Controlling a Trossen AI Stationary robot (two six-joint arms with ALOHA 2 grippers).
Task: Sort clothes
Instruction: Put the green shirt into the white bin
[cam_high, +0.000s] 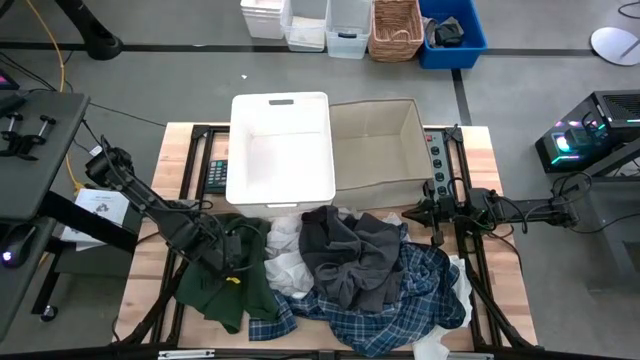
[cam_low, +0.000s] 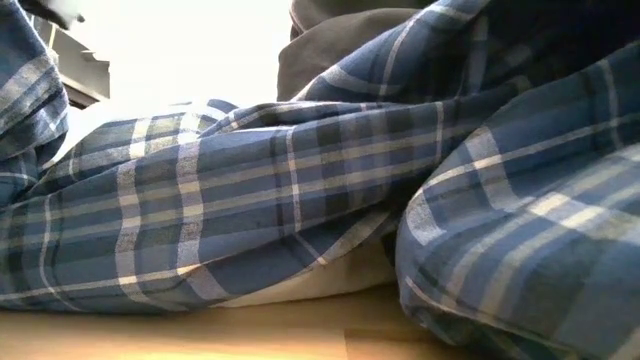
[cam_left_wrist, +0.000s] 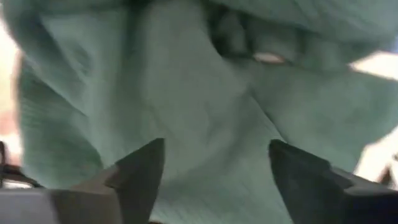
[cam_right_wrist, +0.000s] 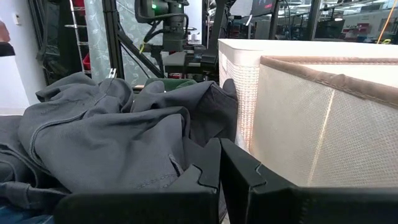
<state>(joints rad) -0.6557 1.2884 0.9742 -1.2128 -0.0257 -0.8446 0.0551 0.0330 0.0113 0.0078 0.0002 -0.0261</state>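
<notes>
Where the clothes lie heaped just in front of the white basket (cam_high: 280, 150), a green garment (cam_high: 225, 285) sits at the pile's left, a crumpled grey one (cam_high: 350, 250) in the middle, a plaid shirt (cam_high: 390, 305) spread toward the table's (cam_high: 505, 300) front edge, white pieces (cam_high: 285, 265) between them. The left gripper (cam_left_wrist: 211, 180), fingers spread, is above the green fabric. The right gripper (cam_right_wrist: 219, 180), fingers together and empty, waits right of the pile, beside the beige box (cam_high: 375, 150).
</notes>
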